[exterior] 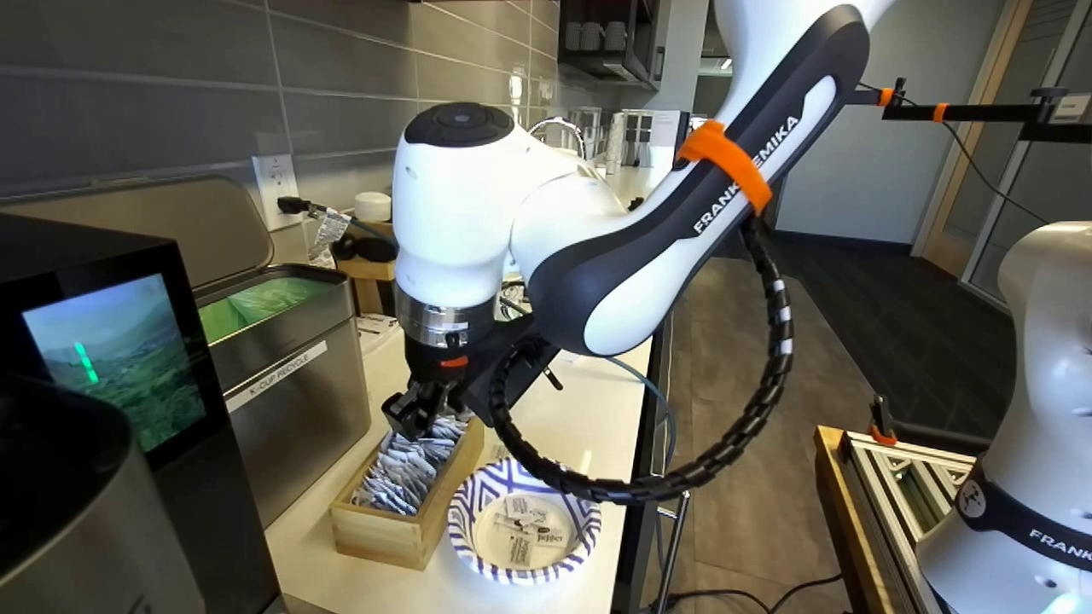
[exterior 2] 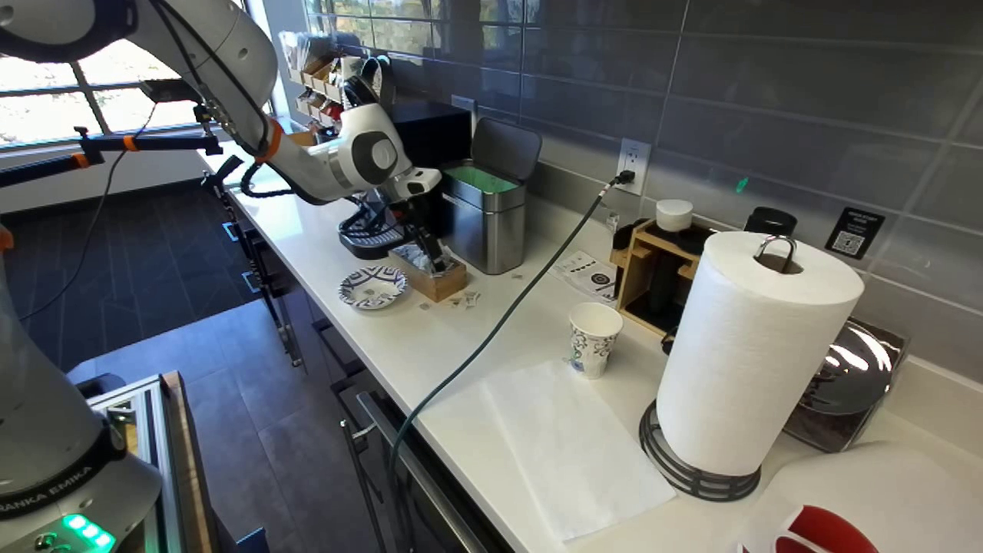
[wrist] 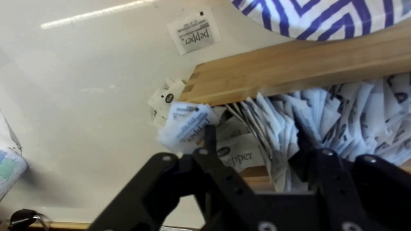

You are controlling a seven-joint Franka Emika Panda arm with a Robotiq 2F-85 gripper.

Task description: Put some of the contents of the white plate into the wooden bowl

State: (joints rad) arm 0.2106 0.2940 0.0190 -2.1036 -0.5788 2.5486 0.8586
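The white plate with the blue patterned rim [exterior: 461,512] holds a few pepper packets [exterior: 531,518]. It stands beside the wooden bowl, a rectangular light wooden box [exterior: 375,533], in both exterior views; its rim shows in the wrist view [wrist: 321,22]. The box [wrist: 266,69] holds a dense heap of packets [wrist: 362,115]. My gripper [wrist: 257,138] points down into the end of the box, fingers spread apart around upright packets. A blurred packet [wrist: 186,126] lies at the box end beside one finger. In an exterior view the fingertips [exterior 2: 435,265] are partly hidden by the box.
Loose packets [wrist: 194,32] lie on the counter near the box end. A metal recycle bin [exterior 2: 484,223] stands close behind the box. A black machine [exterior: 102,341] is near the bin. A cable [exterior 2: 499,330], paper cup [exterior 2: 594,338] and paper towel roll [exterior 2: 756,353] are further along.
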